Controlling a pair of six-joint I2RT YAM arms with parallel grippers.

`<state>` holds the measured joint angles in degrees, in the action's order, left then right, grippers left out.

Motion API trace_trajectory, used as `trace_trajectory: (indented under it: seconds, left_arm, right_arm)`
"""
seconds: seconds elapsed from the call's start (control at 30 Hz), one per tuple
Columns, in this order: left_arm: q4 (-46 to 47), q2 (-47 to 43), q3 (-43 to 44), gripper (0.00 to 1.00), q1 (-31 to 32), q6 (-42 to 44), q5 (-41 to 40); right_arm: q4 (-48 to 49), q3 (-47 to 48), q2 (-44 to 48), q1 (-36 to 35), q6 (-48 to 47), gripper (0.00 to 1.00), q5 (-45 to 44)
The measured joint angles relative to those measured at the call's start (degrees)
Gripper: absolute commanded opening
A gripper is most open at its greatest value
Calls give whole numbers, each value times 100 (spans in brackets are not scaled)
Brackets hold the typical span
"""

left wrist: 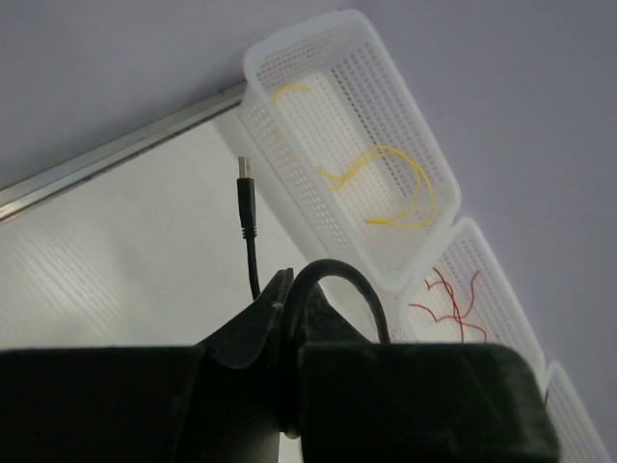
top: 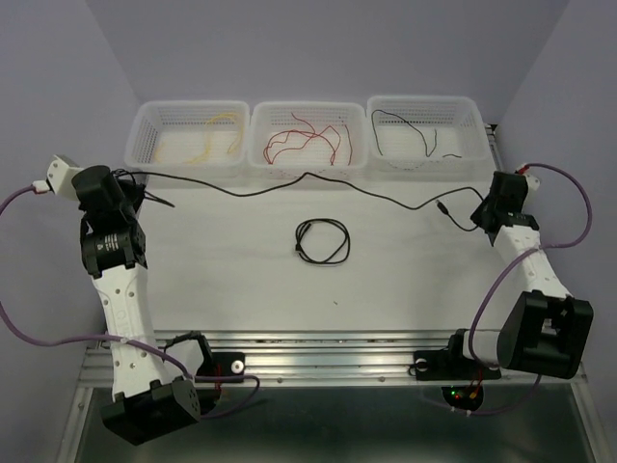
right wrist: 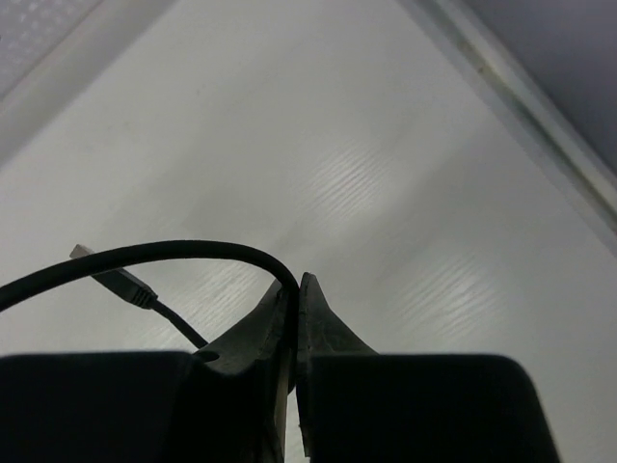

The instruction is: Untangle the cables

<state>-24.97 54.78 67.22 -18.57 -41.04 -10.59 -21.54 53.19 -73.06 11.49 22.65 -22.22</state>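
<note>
Though blurry, cable (right wrist: 174,248) seemingly in tools (left wrist: 287,289) (right wrist: 297,282)

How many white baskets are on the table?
3, side by side along the table's far edge: the left basket holds yellow wires, the middle basket red wires, the right basket a black wire. None look hidden.

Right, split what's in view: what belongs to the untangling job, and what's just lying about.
Job:
- long black cable, pinched in left gripper and right gripper
- black coil on the table
- yellow cable, red cables and short black cable, each in its own basket

Just there:
- baskets
- table
- purple arm cables
</note>
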Motion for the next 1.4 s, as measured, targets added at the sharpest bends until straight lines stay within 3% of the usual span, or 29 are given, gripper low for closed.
trace_trajectory:
  seconds: [0.13, 0.2, 0.3, 0.33, 0.6, 0.83, 1.0, 1.1, 1.13, 1.17, 1.2, 1.4]
  left_arm:
    - [470, -68, -269, 0, 170, 166, 734]
    - [625, -63, -444, 0, 542, 262, 892]
    - [817, 46, -688, 0, 1484, 376, 1008]
    - [940, 175, -817, 0, 2059, 428, 1082]
    - [1495, 1008, -990, 0, 3644, 459, 1049]
    - [1996, 1928, -844, 0, 5025, 459, 1019]
    - [2374, 2951, -409, 0, 5836, 455, 1137]
    - [2448, 3705, 70, 36, 6387, 479, 1250]
    - [2455, 3845, 173, 72, 6492, 476, 1303]
    - [2476, 4052, 332, 94, 6651, 485, 1362]
    - [2485, 4288, 531, 99, 6832, 562, 1432]
    - [2455, 4638, 879, 99, 7132, 636, 1596]
  right_arm:
    - [341, -426, 46, -114, -68, 1, 1075]
    - [402, -605, 118, -393, -83, 1, 1373]
    - [431, -680, 144, -942, -83, 1, 1725]
    - [509, -708, 146, -1239, -83, 1, 2028]
    - [1217, -909, 251, -1801, 20, 5, 3615]
    - [1360, -905, 256, -2020, 208, 11, 3812]
    - [979, -868, 249, -2015, 422, 8, 3108]
    - [669, -815, 251, -2015, 551, 6, 2472]
    - [570, -796, 258, -2015, 592, 6, 2251]
    - [527, -789, 267, -2015, 614, 6, 2144]
    - [450, -787, 308, -2015, 634, 4, 1893]
    - [85, -592, 487, -2013, 673, 1, 992]
